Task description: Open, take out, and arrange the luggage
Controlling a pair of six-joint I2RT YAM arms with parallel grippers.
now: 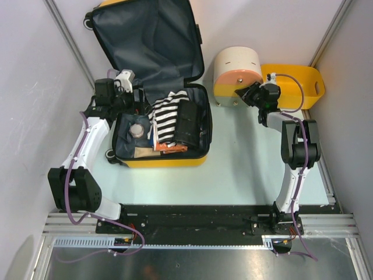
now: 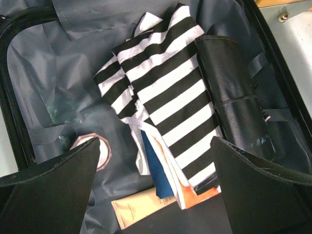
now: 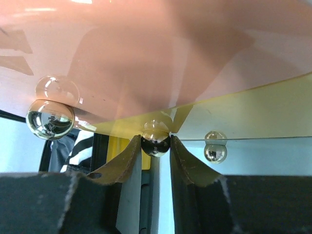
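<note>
One step of three is done, by my count.

Top view: the luggage (image 1: pixel 169 161) lies open at the table's (image 1: pixel 245 169) back left, its lid leaning on the rear wall. The striped garment (image 1: pixel 166 111), black roll pouch (image 1: pixel 187 122), jar (image 1: pixel 137 129) and tube (image 1: pixel 143 153) all sit inside, so unpacking and arranging remain. The left gripper (image 1: pixel 135 100) hovers over the case's left half. The right gripper (image 1: pixel 247 93) is at the drum-shaped box (image 1: pixel 236 67), beside the yellow basket (image 1: pixel 303 81). I see bare table in front of and right of the case; the left wall crowds it.

Left wrist: the fingers are spread wide above the garment and touch nothing. The case rim is close on either side.

Right wrist: the fingers pinch a metal ball stud (image 3: pixel 156 141) on the box's yellow band.
</note>
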